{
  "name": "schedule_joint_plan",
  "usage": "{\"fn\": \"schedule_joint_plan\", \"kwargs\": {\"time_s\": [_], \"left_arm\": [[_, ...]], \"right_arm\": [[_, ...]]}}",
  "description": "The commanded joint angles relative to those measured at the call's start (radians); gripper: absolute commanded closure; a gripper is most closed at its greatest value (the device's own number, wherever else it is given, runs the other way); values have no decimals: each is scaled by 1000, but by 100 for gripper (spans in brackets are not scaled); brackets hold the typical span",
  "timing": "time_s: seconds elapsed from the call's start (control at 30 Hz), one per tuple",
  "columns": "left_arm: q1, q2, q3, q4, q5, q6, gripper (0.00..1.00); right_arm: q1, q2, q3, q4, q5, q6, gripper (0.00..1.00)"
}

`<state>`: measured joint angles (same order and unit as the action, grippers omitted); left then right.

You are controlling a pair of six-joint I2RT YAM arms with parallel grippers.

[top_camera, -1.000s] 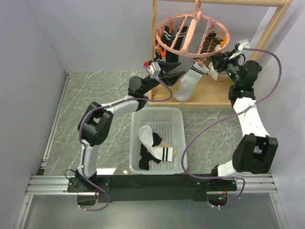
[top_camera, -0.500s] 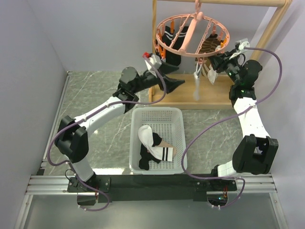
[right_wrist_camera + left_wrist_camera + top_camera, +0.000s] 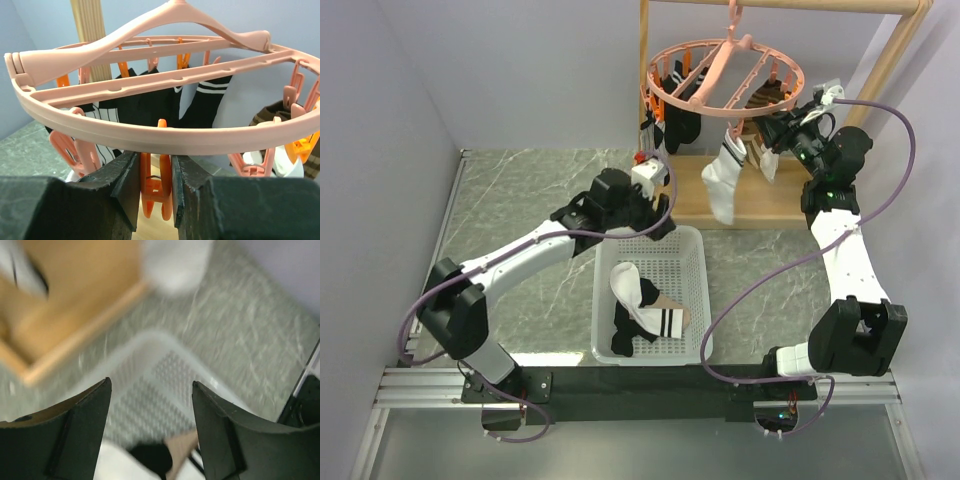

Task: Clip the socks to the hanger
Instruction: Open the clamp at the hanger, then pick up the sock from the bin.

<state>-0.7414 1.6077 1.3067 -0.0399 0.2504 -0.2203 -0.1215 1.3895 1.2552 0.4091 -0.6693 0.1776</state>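
**Right gripper** (image 3: 156,172): jaws closed on one orange clip (image 3: 159,202) at the near rim of the hanger (image 3: 150,132), gripping it from both sides. Whether the clip's mouth is sprung open cannot be told.

**Left gripper** (image 3: 150,425): fingers apart and empty, below the hanger and toward the arm bases, over the far end of the basket (image 3: 703,285). The wrist view is blurred.

**Step in hand (judged):** fetching the next sock while the clip is held ready.
- Lower the open fingers onto the cuff of the white striped sock (image 3: 645,305), which lies on the loose socks in the basket, well below the hanger.
- Pinch the cuff alone, not the darker socks under it.
- Lift straight up past the basket wall before turning toward the hanger.
- Keep the right grip steady so the ring does not swing or tilt further.

**In the way:**
- A clipped white sock (image 3: 720,180) dangles from the hanger's near rim, across the path up from the basket.
- Black socks (image 3: 150,107) fill the hanger's far side.
- The wooden rack (image 3: 890,60) carries the hanger, and its base lies directly beneath.
- A purple cable (image 3: 740,290) loops below the hanger beside the basket.
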Motion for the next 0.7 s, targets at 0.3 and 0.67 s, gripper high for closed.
{"fn": "schedule_joint_plan", "kwargs": {"time_s": [0.3,0.67], "left_arm": [[-239,-206,-245,-327,-105,296,31],[-420,-150,-334,-224,-226,487,35]], "right_arm": [[17,17,43,-35,14,-32,99],[17,6,36,-56,37,-69,99]]}}
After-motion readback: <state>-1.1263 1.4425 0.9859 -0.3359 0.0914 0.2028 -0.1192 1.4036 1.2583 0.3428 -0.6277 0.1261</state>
